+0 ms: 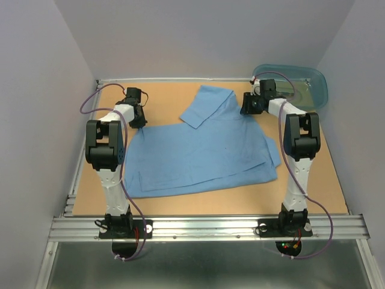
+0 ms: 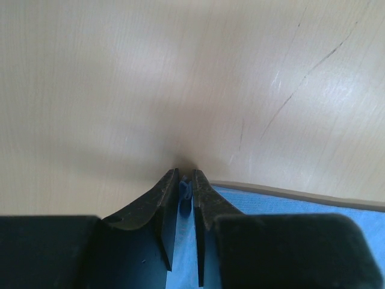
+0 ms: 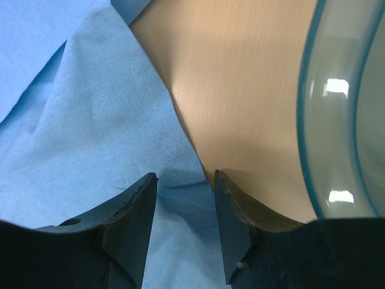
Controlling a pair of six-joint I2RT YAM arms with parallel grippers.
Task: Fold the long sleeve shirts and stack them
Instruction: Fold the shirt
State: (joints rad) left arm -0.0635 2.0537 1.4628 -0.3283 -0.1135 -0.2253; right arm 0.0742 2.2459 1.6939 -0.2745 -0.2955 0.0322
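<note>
A light blue long sleeve shirt [image 1: 198, 153] lies spread on the brown table, one part folded over at the far middle. My left gripper [image 1: 137, 118] is at the shirt's far left corner, shut on a pinch of its blue cloth [image 2: 185, 191], tips down at the table. My right gripper [image 1: 246, 108] is at the shirt's far right edge. In the right wrist view its jaws stand open [image 3: 185, 180] with the shirt's edge [image 3: 90, 120] between and under them, one finger over bare table.
A translucent teal plastic tub [image 1: 301, 84] stands at the far right corner, close behind my right gripper; its rim [image 3: 313, 120] fills the right of the right wrist view. Grey walls enclose the table. A metal rail [image 1: 204, 226] runs along the near edge.
</note>
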